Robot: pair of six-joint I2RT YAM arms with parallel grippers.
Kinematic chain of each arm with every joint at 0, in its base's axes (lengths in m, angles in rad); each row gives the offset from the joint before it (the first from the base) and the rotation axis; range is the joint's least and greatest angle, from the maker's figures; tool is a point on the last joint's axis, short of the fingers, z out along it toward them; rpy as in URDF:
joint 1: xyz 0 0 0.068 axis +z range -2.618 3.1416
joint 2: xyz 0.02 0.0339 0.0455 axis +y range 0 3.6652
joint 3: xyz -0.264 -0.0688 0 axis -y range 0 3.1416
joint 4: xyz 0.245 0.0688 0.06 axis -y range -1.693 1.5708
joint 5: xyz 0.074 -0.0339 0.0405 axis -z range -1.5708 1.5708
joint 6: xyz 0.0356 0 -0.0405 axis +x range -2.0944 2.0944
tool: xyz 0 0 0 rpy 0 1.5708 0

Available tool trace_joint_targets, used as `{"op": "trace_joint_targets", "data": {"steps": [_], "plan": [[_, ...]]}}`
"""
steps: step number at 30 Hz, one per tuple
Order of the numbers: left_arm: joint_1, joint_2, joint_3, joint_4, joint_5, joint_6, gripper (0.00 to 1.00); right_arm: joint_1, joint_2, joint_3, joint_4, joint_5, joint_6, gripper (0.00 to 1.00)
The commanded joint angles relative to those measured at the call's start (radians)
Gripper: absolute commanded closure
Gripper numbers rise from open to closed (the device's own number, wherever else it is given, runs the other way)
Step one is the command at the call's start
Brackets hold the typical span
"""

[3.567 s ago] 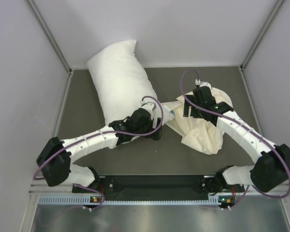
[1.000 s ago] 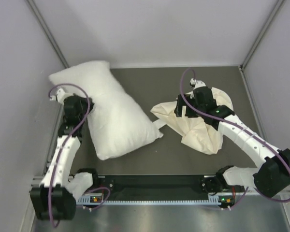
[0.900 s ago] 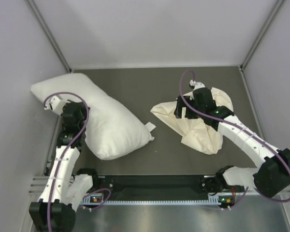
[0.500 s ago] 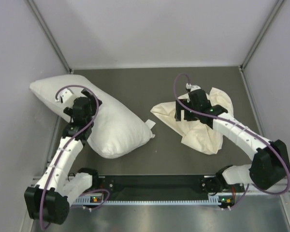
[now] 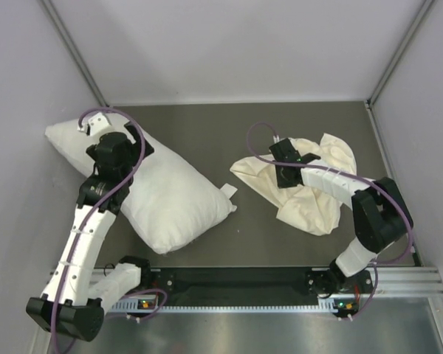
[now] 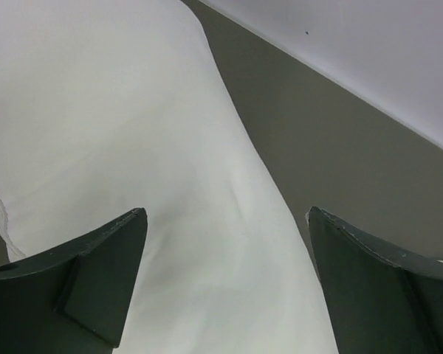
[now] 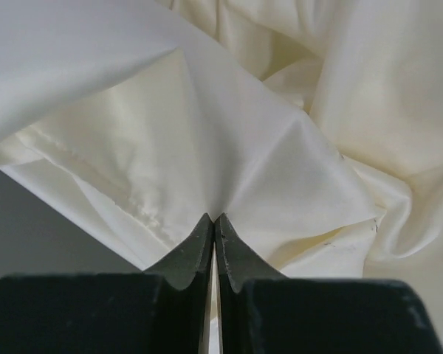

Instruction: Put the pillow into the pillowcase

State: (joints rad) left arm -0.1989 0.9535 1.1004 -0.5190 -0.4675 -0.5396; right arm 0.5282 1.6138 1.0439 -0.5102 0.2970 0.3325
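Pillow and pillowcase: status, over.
Left claw open over pillow, not gripping. Right claw shut on pillowcase fold. Pillow fully outside pillowcase, apart on table. Nothing between them.

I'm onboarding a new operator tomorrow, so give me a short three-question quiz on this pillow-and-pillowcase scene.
1. True or false: the pillow is inside the pillowcase.
2. Which gripper is pinching cloth? A) left gripper B) right gripper
3. Fill in: the left gripper stands open above the ____.

Key
1. False. The two lie apart, pillow on the left and pillowcase on the right.
2. B. Its fingers are shut on a fold of the pillowcase.
3. pillow
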Motion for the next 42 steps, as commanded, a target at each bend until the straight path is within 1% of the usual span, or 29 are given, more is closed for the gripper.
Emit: {"op": "trace_joint_targets", "data": {"steps": [1, 3, 4, 5, 6, 7, 10, 11, 13, 15, 17, 19, 20, 22, 23, 24, 25, 26, 30, 32, 33, 35, 38, 40, 41, 42], "plan": [[-0.008, -0.015, 0.052, -0.065, 0.094, 0.069, 0.05, 0.007, -0.026, 0.109, -0.001, 0.108, -0.021, 1.0], [-0.01, -0.012, 0.047, -0.049, 0.139, 0.075, 0.06, -0.013, -0.057, 0.171, -0.019, 0.105, -0.033, 1.0], [-0.011, -0.012, 0.035, -0.033, 0.195, 0.079, 0.06, -0.02, -0.064, 0.195, -0.025, 0.097, -0.039, 1.0], [-0.016, -0.003, 0.024, -0.015, 0.219, 0.084, 0.07, -0.025, -0.081, 0.218, -0.03, 0.087, -0.059, 1.0], [-0.023, 0.005, 0.01, 0.043, 0.242, 0.09, 0.07, -0.031, -0.089, 0.26, -0.031, 0.09, -0.067, 1.0], [-0.043, 0.027, -0.011, 0.065, 0.275, 0.102, 0.08, -0.036, -0.098, 0.28, -0.031, 0.09, -0.075, 1.0], [-0.095, 0.086, -0.023, 0.122, 0.309, 0.113, 0.08, -0.074, -0.111, 0.353, -0.028, 0.028, -0.102, 1.0], [-0.112, 0.1, -0.025, 0.14, 0.329, 0.116, 0.08, -0.088, -0.106, 0.376, -0.028, -0.023, -0.118, 1.0], [-0.158, 0.123, -0.027, 0.201, 0.355, 0.125, 0.08, -0.128, -0.097, 0.444, -0.027, -0.08, -0.139, 1.0], [-0.194, 0.166, -0.024, 0.255, 0.412, 0.132, 0.08, -0.166, -0.091, 0.499, -0.027, -0.163, -0.154, 1.0], [-0.217, 0.214, -0.002, 0.277, 0.446, 0.138, 0.08, -0.188, -0.103, 0.524, -0.027, -0.253, -0.155, 1.0], [-0.258, 0.257, 0.022, 0.301, 0.463, 0.148, 0.08, -0.195, -0.121, 0.544, -0.028, -0.291, -0.154, 1.0], [-0.272, 0.269, 0.027, 0.316, 0.493, 0.155, 0.08, -0.195, -0.144, 0.545, -0.027, -0.342, -0.15, 1.0], [-0.319, 0.297, 0.032, 0.347, 0.52, 0.162, 0.08, -0.195, -0.169, 0.548, -0.028, -0.375, -0.144, 1.0], [-0.333, 0.306, 0.032, 0.393, 0.541, 0.165, 0.08, -0.195, -0.199, 0.548, -0.027, -0.41, -0.142, 1.0], [-0.353, 0.313, 0.029, 0.419, 0.57, 0.168, 0.08, -0.195, -0.215, 0.544, -0.033, -0.423, -0.141, 1.0], [-0.361, 0.335, 0.024, 0.447, 0.636, 0.174, 0.08, -0.195, -0.229, 0.542, -0.039, -0.427, -0.136, 1.0], [-0.372, 0.344, 0.026, 0.474, 0.651, 0.178, 0.09, -0.195, -0.256, 0.544, -0.045, -0.433, -0.136, 1.0], [-0.45, 0.376, 0.027, 0.494, 0.658, 0.233, 0.09, -0.195, -0.321, 0.556, -0.093, -0.441, -0.139, 1.0], [-0.482, 0.381, 0.024, 0.502, 0.623, 0.254, 0.09, -0.195, -0.344, 0.568, -0.125, -0.458, -0.141, 1.0], [-0.519, 0.381, 0.019, 0.51, 0.607, 0.277, 0.09, -0.195, -0.351, 0.573, -0.134, -0.466, -0.139, 1.0], [-0.571, 0.384, 0.018, 0.539, 0.543, 0.303, 0.09, -0.195, -0.374, 0.573, -0.154, -0.501, -0.13, 1.0], [-0.608, 0.398, 0.018, 0.562, 0.434, 0.345, 0.12, -0.194, -0.425, 0.57, -0.171, -0.551, -0.113, 1.0], [-0.609, 0.406, 0.009, 0.593, 0.397, 0.356, 0.13, -0.192, -0.468, 0.571, -0.182, -0.57, -0.109, 1.0], [-0.608, 0.41, 0.003, 0.605, 0.357, 0.351, 0.12, -0.192, -0.483, 0.574, -0.2, -0.581, -0.108, 1.0], [-0.609, 0.41, -0.002, 0.614, 0.356, 0.354, 0.12, -0.191, -0.498, 0.576, -0.211, -0.584, -0.107, 1.0]]}}
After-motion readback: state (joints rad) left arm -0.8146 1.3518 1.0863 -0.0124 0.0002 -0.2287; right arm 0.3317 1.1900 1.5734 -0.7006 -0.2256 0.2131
